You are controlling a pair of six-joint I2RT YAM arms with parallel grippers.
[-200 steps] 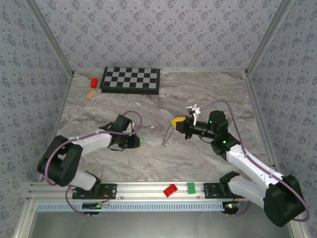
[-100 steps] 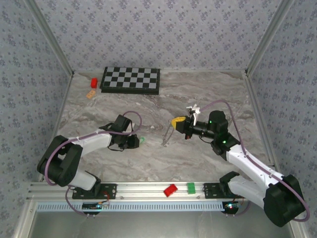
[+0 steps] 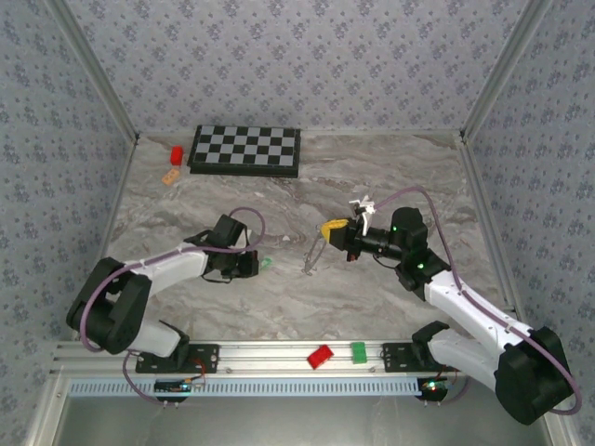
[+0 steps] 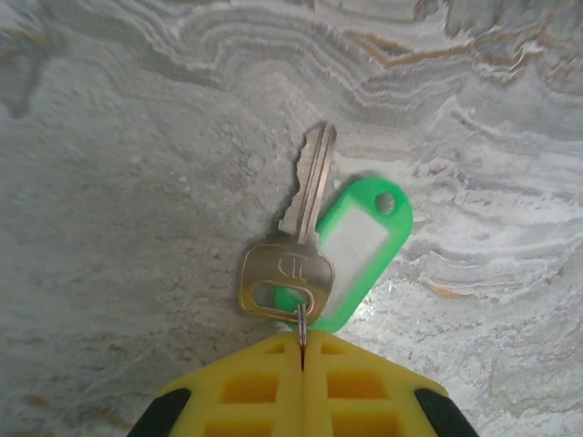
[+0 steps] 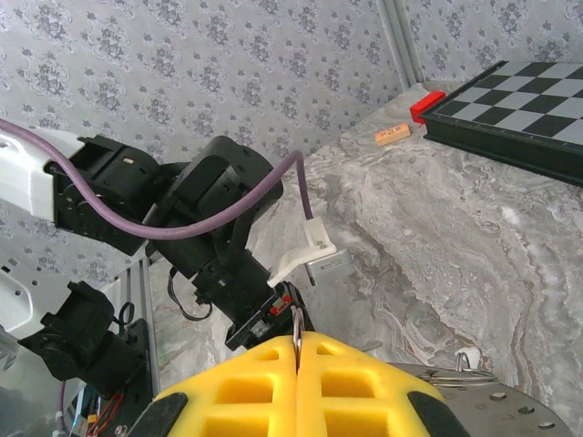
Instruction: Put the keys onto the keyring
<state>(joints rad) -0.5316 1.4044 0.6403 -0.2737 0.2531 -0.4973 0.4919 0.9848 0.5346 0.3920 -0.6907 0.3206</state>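
One key [image 4: 285, 267], left pincer [image 4: 301, 350], table [image 3: 390, 167] centre

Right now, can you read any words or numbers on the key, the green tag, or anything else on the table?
No text can be read for certain.
Key: a stamped mark on its head, too faint to read.
Green tag: its white label window looks blank.
Orange block: dark marks on top, too small to read.
Chessboard: squares, no letters or numbers visible.
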